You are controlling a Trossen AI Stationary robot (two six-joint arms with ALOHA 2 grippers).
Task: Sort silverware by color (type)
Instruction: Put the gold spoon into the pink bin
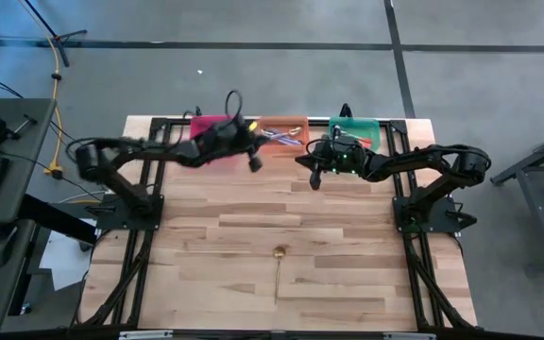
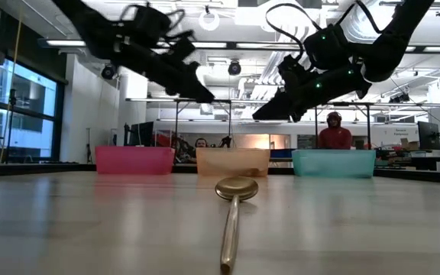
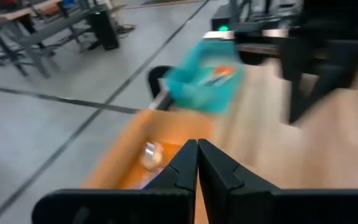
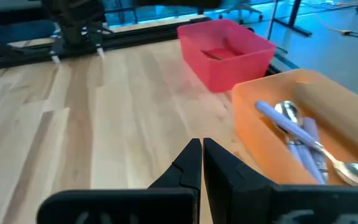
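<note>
Sorting is almost finished on the wooden desk (image 1: 215,246), judging by the lone gold spoon (image 1: 278,271) lying near its front edge, well apart from both arms and from the three bins along the far edge. From the left: the pink bin (image 1: 208,126) sits beneath the left arm, whose left hand (image 1: 254,161) hangs in the air just in front of the orange bin (image 1: 283,127), fingers pressed together and holding nothing. That middle bin holds purple-handled spoons (image 4: 303,140); the teal bin (image 1: 355,128) beyond it shows orange-handled ones (image 3: 216,74). The right hand (image 1: 314,178) hovers before the teal bin, likewise closed and empty. The next move appears to call for one hand to reach back toward the front of the desk, open over the gold spoon's thin handle, and carry it to the pink bin.
</note>
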